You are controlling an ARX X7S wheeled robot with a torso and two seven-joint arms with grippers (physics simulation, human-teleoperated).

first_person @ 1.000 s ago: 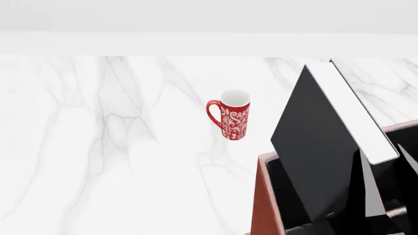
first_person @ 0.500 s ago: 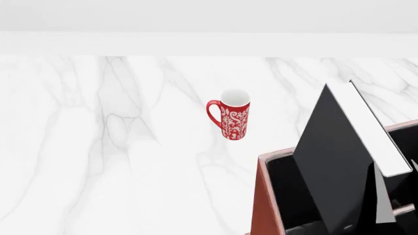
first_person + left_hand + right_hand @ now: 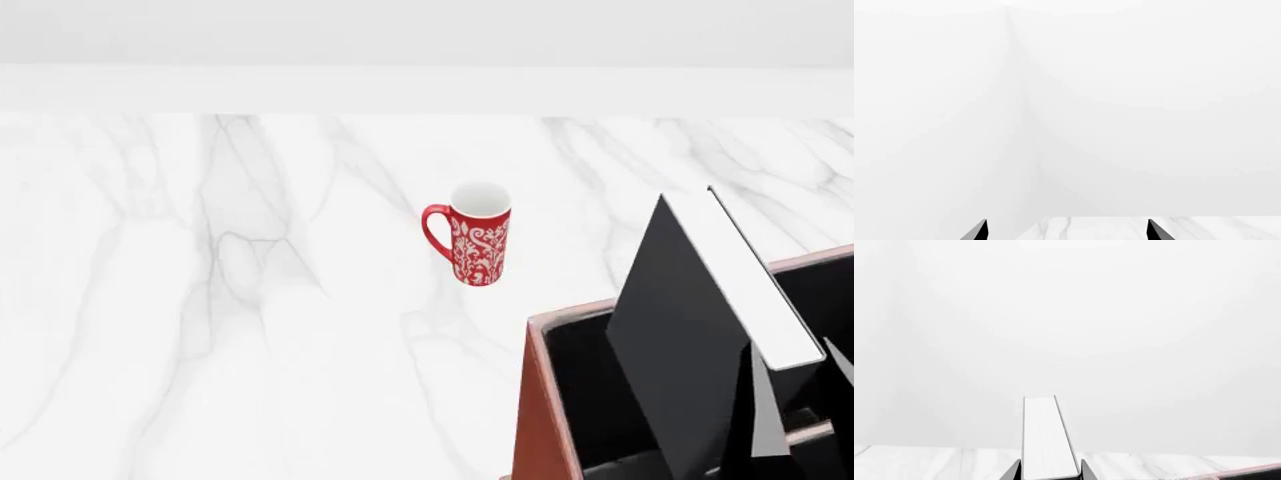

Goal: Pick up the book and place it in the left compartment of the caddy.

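The step in hand looks like seating the book point(image 3: 687, 340) in the caddy point(image 3: 547, 420). The book stands tilted, its lower end already inside the caddy's black interior, its top corner well above the caddy's rim and leaning toward the far side of the table point(image 3: 200, 300). To finish well, I would lower it slowly and keep it close to the caddy's left wall, so the bottom edge slides down the long slot rather than catching on a divider. Release only once the book rests on the caddy's floor; let go early and it may tip against a divider or fall over the caddy's rim. Whether it sits in the left compartment I cannot tell for sure, since the caddy's lower part is cut off.

In the right wrist view the right end effector point(image 3: 1049, 474) is narrow and closed on the book, one fingertip at each cover, white page edges rising between them. The left end effector point(image 3: 1066, 231) is wide apart, holding nothing, away from the caddy. The mug point(image 3: 470, 235) stands well apart from the caddy, out of the way.
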